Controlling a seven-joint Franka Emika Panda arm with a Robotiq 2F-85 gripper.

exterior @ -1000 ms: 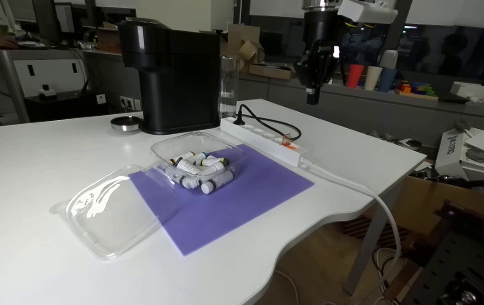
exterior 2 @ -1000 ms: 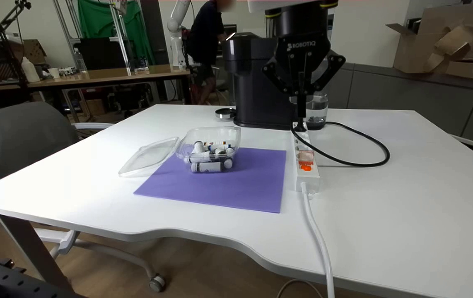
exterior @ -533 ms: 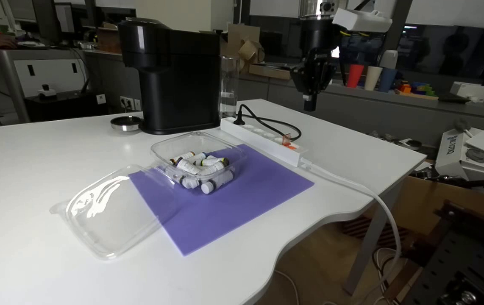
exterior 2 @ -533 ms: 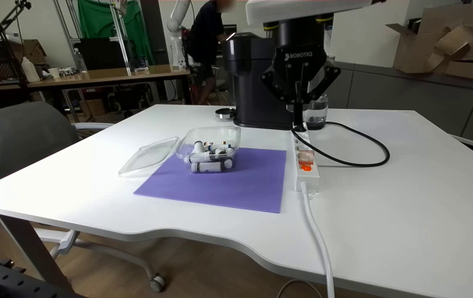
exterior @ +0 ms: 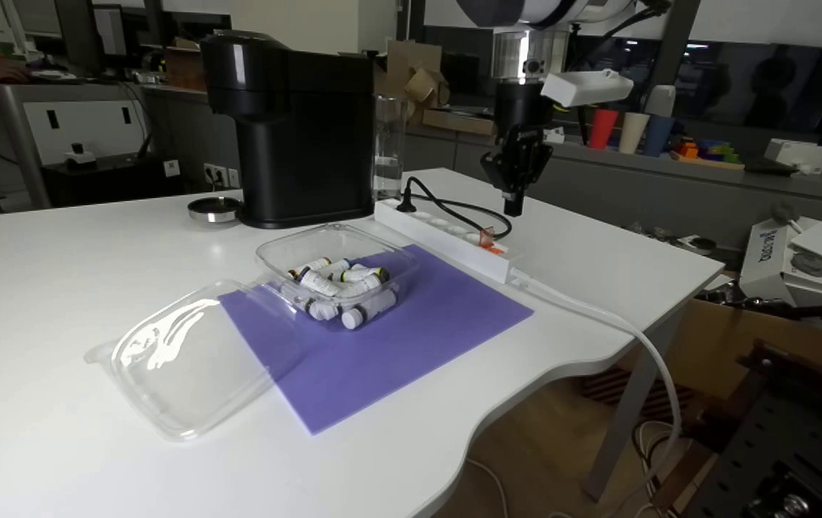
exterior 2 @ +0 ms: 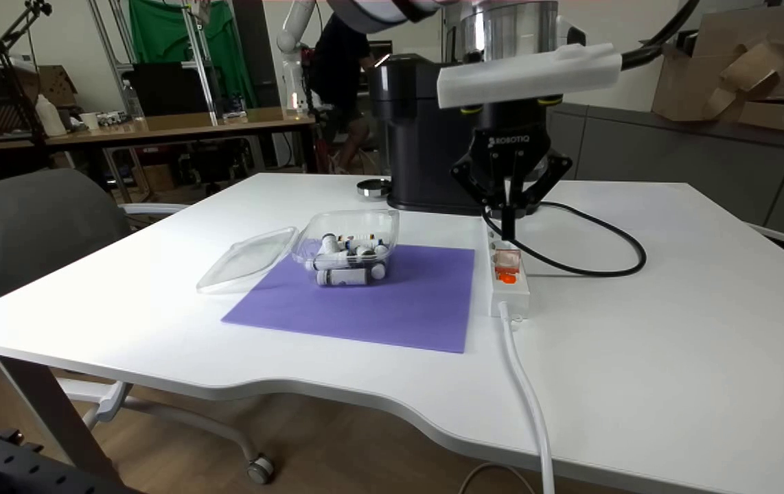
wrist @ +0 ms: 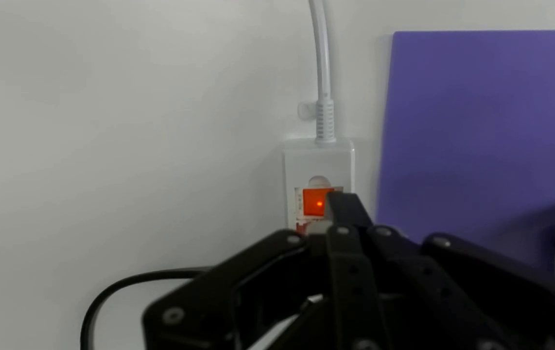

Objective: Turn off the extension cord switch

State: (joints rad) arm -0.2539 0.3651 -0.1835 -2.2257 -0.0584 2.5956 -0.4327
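Note:
The extension cord (exterior: 458, 253) is a white power strip lying on the table, with a white cable (exterior 2: 526, 391) running off the near table edge. Its orange switch (exterior 2: 507, 278) is near the cable end, beside a raised clear reddish flap (exterior 2: 507, 259). In the wrist view the switch (wrist: 314, 201) is orange with a small bright spot. My gripper (exterior: 513, 206) points down with its fingers together and nothing held. It hangs above the strip, apart from it. In the wrist view the gripper tip (wrist: 348, 206) overlaps the switch's right edge and hides part of the strip.
A black plug (exterior: 407, 203) sits in the strip's far end, with a black wire (exterior 2: 588, 274) looping over the table. A purple mat (exterior 2: 399, 309) lies beside the strip, with a clear box (exterior 2: 347, 230) of small bottles. A black coffee machine (exterior: 303, 137) stands behind.
My gripper has moved down and along the strip from near the plug end toward the switch. It has stayed shut. The strip and other things on the table have not moved.

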